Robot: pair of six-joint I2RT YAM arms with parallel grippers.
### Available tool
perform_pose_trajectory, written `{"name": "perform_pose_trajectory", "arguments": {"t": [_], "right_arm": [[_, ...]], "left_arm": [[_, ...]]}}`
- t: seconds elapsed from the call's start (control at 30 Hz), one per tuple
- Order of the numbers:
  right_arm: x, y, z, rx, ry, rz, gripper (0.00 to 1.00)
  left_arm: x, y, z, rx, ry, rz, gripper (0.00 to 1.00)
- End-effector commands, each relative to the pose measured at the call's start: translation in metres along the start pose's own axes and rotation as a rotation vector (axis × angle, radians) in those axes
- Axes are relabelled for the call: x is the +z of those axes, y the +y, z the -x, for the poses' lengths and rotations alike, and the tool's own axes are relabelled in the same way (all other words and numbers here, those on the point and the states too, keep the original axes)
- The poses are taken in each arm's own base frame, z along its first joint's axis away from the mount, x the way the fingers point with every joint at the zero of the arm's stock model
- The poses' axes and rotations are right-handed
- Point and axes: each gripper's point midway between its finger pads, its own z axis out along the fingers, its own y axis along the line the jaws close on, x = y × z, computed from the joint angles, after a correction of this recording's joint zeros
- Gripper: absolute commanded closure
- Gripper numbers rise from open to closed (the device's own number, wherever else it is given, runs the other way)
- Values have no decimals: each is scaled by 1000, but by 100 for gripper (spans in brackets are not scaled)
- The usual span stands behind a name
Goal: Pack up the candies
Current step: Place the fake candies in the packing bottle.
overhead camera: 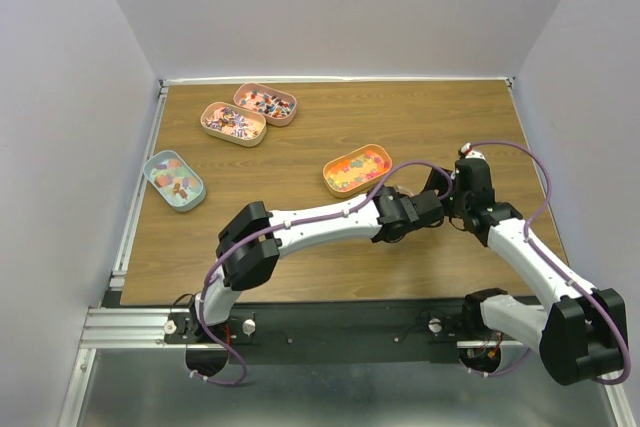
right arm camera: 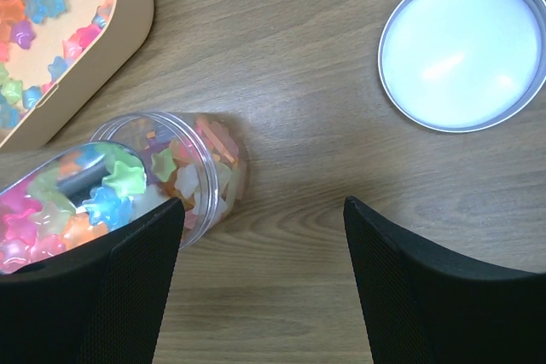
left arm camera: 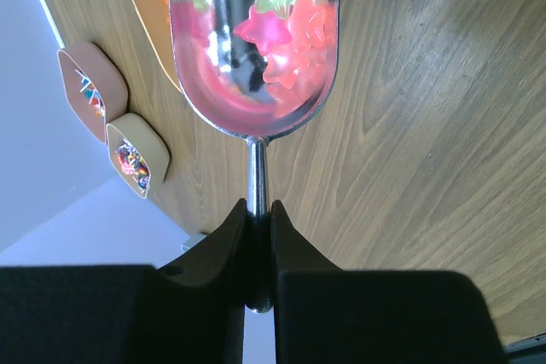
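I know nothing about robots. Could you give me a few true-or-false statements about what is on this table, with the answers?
1. The left gripper is clamped on the handle of the silver metal scoop. True.
2. The scoop is empty. False: it carries star-shaped candies.
3. The clear plastic jar has candies in it. True.
4. The round silver lid is on the jar. False: it lies on the wooden table, apart from the jar.
5. The orange oval tin is empty. False: it holds candies.
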Motion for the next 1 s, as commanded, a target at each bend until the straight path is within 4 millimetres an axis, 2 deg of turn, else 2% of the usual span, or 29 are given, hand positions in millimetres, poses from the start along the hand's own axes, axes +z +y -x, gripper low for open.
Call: {"name": "perform_pose_trajectory", "arguments": {"t": [0.0, 0.27, 0.53, 0.83, 0.97], "right_arm": [[-1, 4, 2, 14, -15, 25, 18], [-1, 7, 2, 11, -12, 44, 18], [-2, 9, 4, 16, -17, 53, 18], [0, -9, 3, 40, -40, -34, 18], [0, -11, 4, 43, -47, -44, 18]], "left_arm": [[1, 1, 5, 26, 6, 34, 100], [-2, 7, 1, 40, 14, 67, 100], [-5, 2, 0, 85, 19, 83, 100], [-6, 7, -7, 98, 40, 118, 100], [-7, 6, -5, 104, 42, 132, 100]]}}
